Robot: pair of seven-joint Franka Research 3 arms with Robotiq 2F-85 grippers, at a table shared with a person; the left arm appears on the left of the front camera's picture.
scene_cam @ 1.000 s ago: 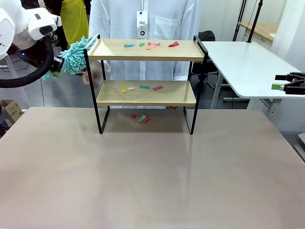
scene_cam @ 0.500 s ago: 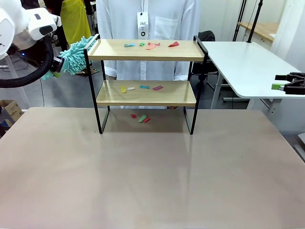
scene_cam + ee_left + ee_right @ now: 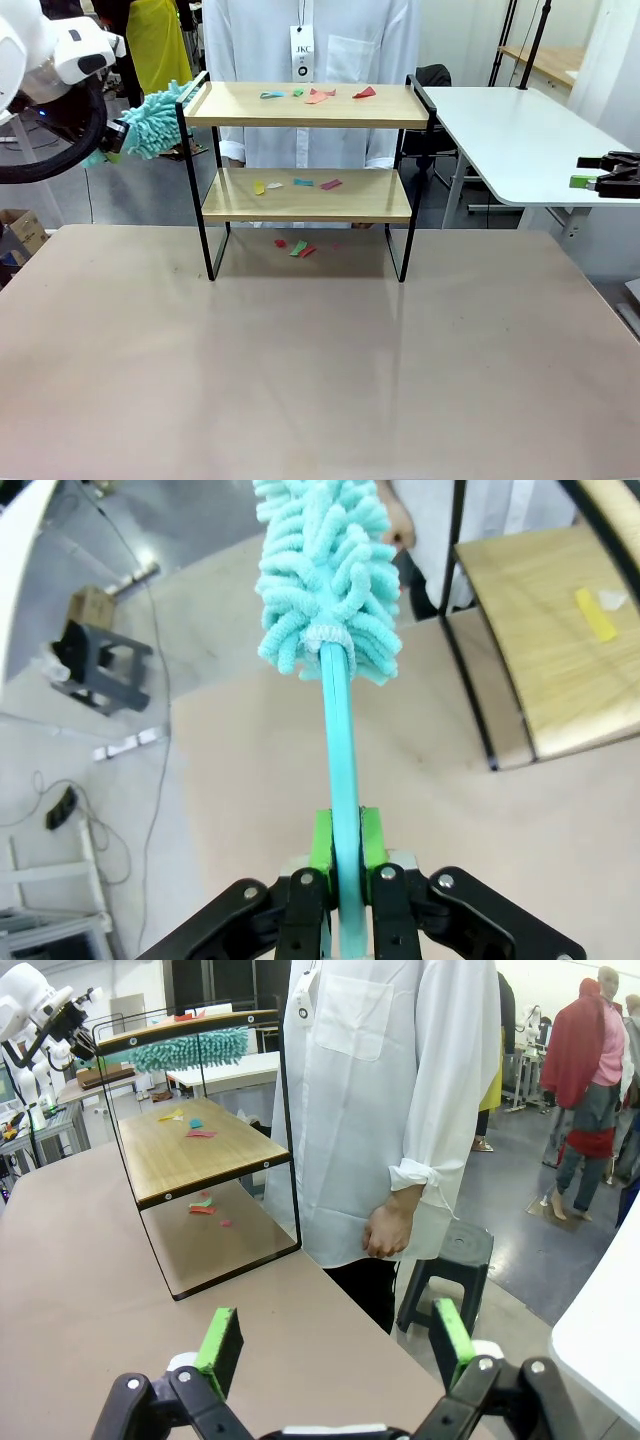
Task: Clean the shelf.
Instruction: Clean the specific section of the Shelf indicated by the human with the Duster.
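Left fingers (image 3: 322,842): pressed together on the thin teal handle of a duster (image 3: 325,570), one green pad on each side of the handle

Duster: fluffy teal head held in the air at the left end of the shelf (image 3: 230,102), level with the top board and up against the raised end rail; whether it touches the rail cannot be told

Right fingers (image 3: 220,1348): spread wide, nothing between them; off at the right side, well apart from the shelf, in front of a white side table (image 3: 500,130)

Shelf: upright at the far middle of the desk (image 3: 320,380); two light wooden boards in a thin black frame

Paper scraps (image 3: 315,95): coloured; several on the top board, several on the lower board, a few on the desk beneath the shelf

Person (image 3: 350,40): white shirt, hanging badge, standing just behind the shelf
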